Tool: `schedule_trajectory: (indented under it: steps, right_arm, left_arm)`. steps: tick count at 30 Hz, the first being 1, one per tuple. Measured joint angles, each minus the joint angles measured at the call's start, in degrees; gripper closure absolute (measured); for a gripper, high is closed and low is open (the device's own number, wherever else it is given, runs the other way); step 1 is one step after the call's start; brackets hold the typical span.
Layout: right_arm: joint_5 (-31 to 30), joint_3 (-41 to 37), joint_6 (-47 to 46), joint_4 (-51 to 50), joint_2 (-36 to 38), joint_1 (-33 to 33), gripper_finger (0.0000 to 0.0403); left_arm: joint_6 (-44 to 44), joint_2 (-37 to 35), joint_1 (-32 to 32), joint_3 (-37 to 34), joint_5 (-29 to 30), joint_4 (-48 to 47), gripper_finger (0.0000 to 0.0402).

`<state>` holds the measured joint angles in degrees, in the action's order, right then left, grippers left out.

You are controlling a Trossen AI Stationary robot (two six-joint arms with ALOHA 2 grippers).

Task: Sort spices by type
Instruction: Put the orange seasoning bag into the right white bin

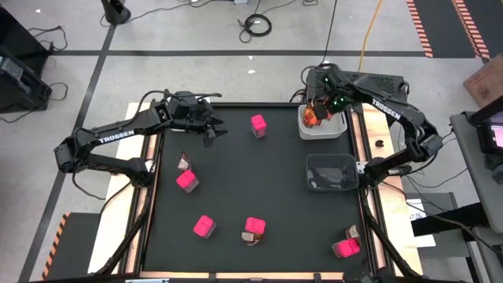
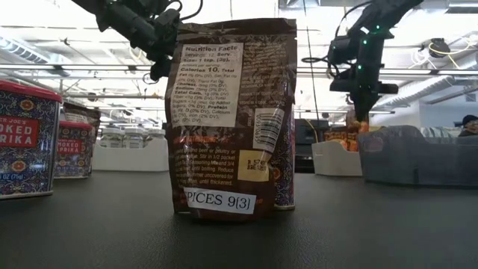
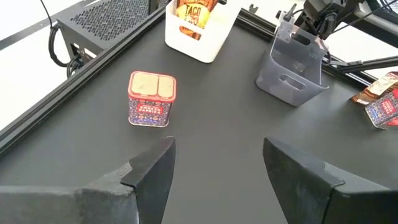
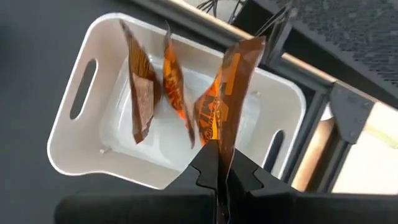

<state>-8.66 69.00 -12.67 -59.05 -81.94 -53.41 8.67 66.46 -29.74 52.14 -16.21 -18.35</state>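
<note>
**A:** Start at your right end effector (image 4: 219,180). Its fingers are pressed together on the upper edge of an orange sachet (image 4: 225,99), which hangs down from the pinch with its long axis in line with the fingers. Directly beyond it sits the white bin (image 4: 74,134), with two more sachets already leaning inside.

**B:** So the sachet is over the bin, not beside it?

**A:** I judge it so. In the high view that end effector (image 1: 314,115) hangs right above the white bin (image 1: 339,130) at the counter's far right corner, and the sachet points into the opening. The drop is straight along the sachet's own axis; no sideways shift looks needed.

**B:** And your left arm?

**A:** Your left end effector (image 3: 214,163) is spread wide and holds nothing, hovering above the counter (image 3: 211,130) near its far left. A pink tin (image 3: 152,99) stands upright ahead of it, a little off to one side of the gap between the fingers. That tin (image 1: 258,124) is nearer the left arm than the right.

**B:** The grey bin?

**A:** The grey bin (image 1: 331,172) sits just nearer you than the white one, and looks empty from above.
</note>
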Motion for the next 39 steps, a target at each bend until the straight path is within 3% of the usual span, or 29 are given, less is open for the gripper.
schedule_trajectory:
  steps: [16, 30, 39]
  right_arm:
    - [2.7, -2.9, 0.4, 6.3, -7.2, -0.1, 0.0403]
    - [2.7, -2.9, 0.4, 8.0, -7.7, -0.1, 0.0402]
    - [2.7, -2.9, -0.4, 7.4, -7.7, -0.1, 0.0345]
  left_arm:
    - [1.6, 0.0, 0.0, 0.0, 0.0, -0.1, 0.0155]
    - [1.8, 0.0, 0.2, -0.1, -0.1, -0.2, 0.0155]
    - [2.7, 0.0, 0.2, -0.1, -1.1, -0.2, 0.0155]
